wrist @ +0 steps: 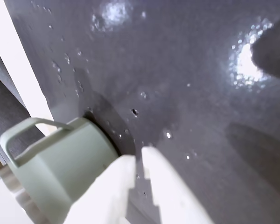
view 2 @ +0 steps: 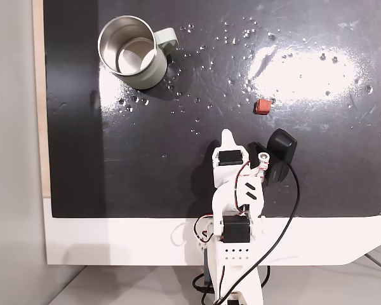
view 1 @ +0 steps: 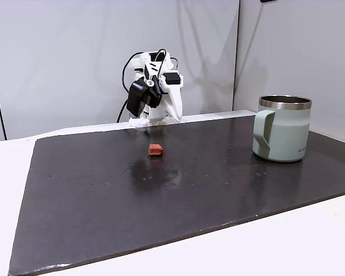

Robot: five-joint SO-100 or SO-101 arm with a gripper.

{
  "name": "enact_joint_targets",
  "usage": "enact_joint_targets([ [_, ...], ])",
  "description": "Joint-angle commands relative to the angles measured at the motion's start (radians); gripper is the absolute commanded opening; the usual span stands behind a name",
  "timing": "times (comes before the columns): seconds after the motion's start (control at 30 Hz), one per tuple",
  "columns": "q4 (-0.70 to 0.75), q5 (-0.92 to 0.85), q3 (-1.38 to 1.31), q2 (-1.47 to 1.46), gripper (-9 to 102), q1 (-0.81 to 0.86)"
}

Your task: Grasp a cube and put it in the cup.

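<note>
The cube (view 1: 156, 150) is a tiny reddish-brown block lying on the dark mat; from above, the cube (view 2: 262, 106) sits just ahead and right of the arm. The pale green cup (view 1: 287, 135) stands upright at the mat's right end in that fixed view, and the cup (view 2: 155, 68) is at top left from above, with nothing inside. My gripper (view 2: 226, 135) is folded back near the arm's base, shut with nothing held. In the wrist view my white fingers (wrist: 172, 186) lie close together over the mat, with the cup (wrist: 60, 168) at lower left.
A glossy dark mat (view 1: 161, 195) covers the white table (view 1: 310, 236). The arm's base (view 2: 232, 254) stands on the white strip at the mat's near edge. A black camera module (view 2: 278, 155) hangs beside the wrist. Wide bare mat lies between cube and cup.
</note>
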Motion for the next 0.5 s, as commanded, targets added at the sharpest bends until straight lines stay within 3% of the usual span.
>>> enact_joint_targets([
  [0.0,0.049,-0.012,-0.072,0.008,0,0.026],
  [0.23,0.195,-0.015,-0.288,0.005,0,0.031],
  [0.47,0.236,-0.023,-0.517,-0.184,0,0.078],
])
